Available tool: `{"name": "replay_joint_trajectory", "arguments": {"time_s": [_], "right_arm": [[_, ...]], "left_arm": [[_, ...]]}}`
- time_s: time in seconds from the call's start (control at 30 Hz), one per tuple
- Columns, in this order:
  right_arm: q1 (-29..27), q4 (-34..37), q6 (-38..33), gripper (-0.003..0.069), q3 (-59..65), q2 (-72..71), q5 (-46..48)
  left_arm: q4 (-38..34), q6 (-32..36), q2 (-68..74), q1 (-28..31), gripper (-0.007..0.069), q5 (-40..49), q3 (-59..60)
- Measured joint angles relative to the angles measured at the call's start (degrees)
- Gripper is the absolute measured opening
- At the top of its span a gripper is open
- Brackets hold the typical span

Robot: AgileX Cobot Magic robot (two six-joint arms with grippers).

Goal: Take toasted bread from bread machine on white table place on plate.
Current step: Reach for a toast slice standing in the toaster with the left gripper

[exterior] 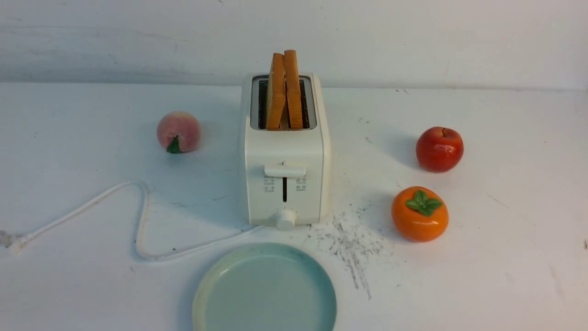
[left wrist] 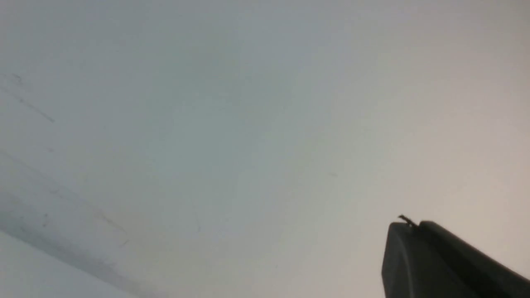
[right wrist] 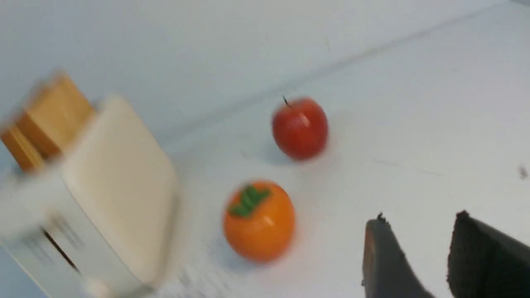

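Right claw [right wrist: 420, 219] parted; toasted bread [exterior: 276, 92] upright.

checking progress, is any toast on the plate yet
No, both slices of toasted bread stand in the slots of the bread machine, behind the plate.

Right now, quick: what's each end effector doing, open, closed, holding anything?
Left end effector: closed, holding nothing.
Right end effector: open, empty.

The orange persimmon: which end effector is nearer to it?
Probably the right. The right end effector hovers near the orange persimmon; the left end effector faces only a blank white surface, with no fruit in view.
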Motion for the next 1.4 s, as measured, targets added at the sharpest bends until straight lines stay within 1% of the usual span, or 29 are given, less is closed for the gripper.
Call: {"name": "replay_joint_trajectory", "arguments": {"time_s": [0.03,0.13,0.17,0.2,0.27,0.3,0.33,0.4,0.43,0.47,0.5,0.57,0.6,0.67,0.7,0.77,0.8,0.83,0.9,0.93,1.03,1.07,1.1,1.13,1.17,1.23,1.27,1.37,1.4], "right_arm": [[0.0,4.56,2.13,0.024,0.0,0.0,-3.59],[0.0,9.45,3.08,0.024,0.0,0.0,-7.96],[0.0,10.78,3.43,0.024,0.0,0.0,-9.34],[0.0,12.46,3.69,0.024,0.0,0.0,-11.69],[0.0,13.69,3.74,0.024,0.0,0.0,-14.11],[0.0,13.83,3.74,0.024,0.0,0.0,-14.37],[0.0,14.19,3.81,0.024,0.0,0.0,-16.37],[0.0,14.5,3.88,0.024,0.0,0.0,-18.25],[0.0,14.65,3.89,0.024,0.0,0.0,-18.9],[0.0,14.7,3.89,0.024,0.0,0.0,-18.97],[0.0,14.77,3.89,0.024,0.0,0.0,-19.16],[0.0,14.87,4.03,0.024,0.0,0.0,-20.08],[0.0,14.82,4.04,0.0239,0.0,0.0,-20.09],[0.23,12.67,5.03,0.0221,-1.7,0.0,-17.21],[0.69,10.4,5.25,0.0204,-3.77,0.0,-13.68],[2.04,4.22,5.25,0.0141,-10.62,1.29,-2.39],[2.18,3.71,5.25,0.0134,-11.32,1.29,-2.39],[3.28,0.21,5.25,0.0087,-17.02,4.01,5.17],[4.64,-1.95,5.13,0.0019,-23.79,8.88,12.99],[5.45,-2.64,4.56,-0.0007,-27.54,12.19,17.0],[6.84,-2.98,2.35,-0.0018,-32.84,17.81,23.58],[7.67,-2.98,0.34,-0.0019,-35.4,21.57,28.0],[7.9,-2.91,-0.29,-0.0019,-35.92,22.61,29.12],[8.6,-2.82,-3.02,-0.0019,-37.14,26.95,33.66],[8.57,-2.82,-3.32,-0.0019,-37.14,27.39,33.66],[8.99,-2.38,-7.19,-0.0019,-37.31,31.69,38.62],[9.05,-2.11,-8.5,-0.0019,-37.31,32.83,39.85],[9.1,-0.54,-13.13,-0.0018,-37.31,34.21,40.45],[9.1,-0.34,-13.36,-0.0018,-37.31,34.27,40.31]], "left_arm": [[3.03,-2.07,5.31,0.0,-0.0014,10.29,-6.31],[4.08,-1.77,12.25,0.0,-0.0014,24.73,-14.29],[3.98,-0.35,15.94,0.0,-0.0014,30.13,-17.12],[3.13,2.79,21.23,0.0,-0.0014,39.25,-21.75],[0.72,8.7,28.71,0.0,-0.0014,50.45,-27.32],[0.0,9.93,30.15,0.0,-0.0014,52.27,-28.24],[-3.12,15.1,35.64,0.0,-0.0014,58.56,-31.31],[-7.09,20.19,41.33,0.0,-0.0014,61.81,-32.66],[-9.2,22.4,43.81,0.0,-0.0014,62.48,-32.84],[-9.62,22.4,44.3,0.0,-0.0014,62.48,-32.83],[-11.39,24.52,46.1,0.0,-0.0014,62.77,-32.9],[-18.03,30.71,50.95,0.0,-0.0014,62.32,-32.9],[-18.59,31.26,51.23,0.0,-0.0014,62.22,-32.9],[-25.11,38.18,53.61,0.0,-0.0014,60.5,-32.9],[-27.7,41.39,54.36,0.0,-0.0014,59.33,-32.9],[-32.73,47.05,55.85,0.0,-0.0014,56.76,-33.45],[-33.08,47.05,55.85,0.0,-0.0014,56.6,-33.58],[-35.55,49.29,57.11,0.0,-0.0014,55.48,-35.07],[-37.23,50.87,59.17,0.0,-0.0014,54.8,-38.17],[-37.55,51.19,60.49,-0.28,-0.0014,54.68,-39.98],[-37.1,51.42,62.77,-2.1,-0.0014,54.2,-43.8],[-36.02,51.42,64.37,-4.56,-0.0014,53.81,-46.9],[-35.39,51.42,64.84,-5.85,-0.0014,53.63,-47.66],[-33.09,50.78,66.84,-9.39,-0.0014,52.74,-50.7],[-32.74,50.63,67.08,-9.82,-0.0014,52.56,-51.06],[-28.32,46.95,69.93,-14.36,-0.0014,48.61,-55.38],[-26.94,45.81,71.22,-15.34,-0.0014,47.04,-56.55],[-22.51,43.71,75.64,-18.14,-0.0014,41.61,-60.62],[-22.31,43.71,76.28,-18.3,-0.0014,41.32,-60.85]]}}
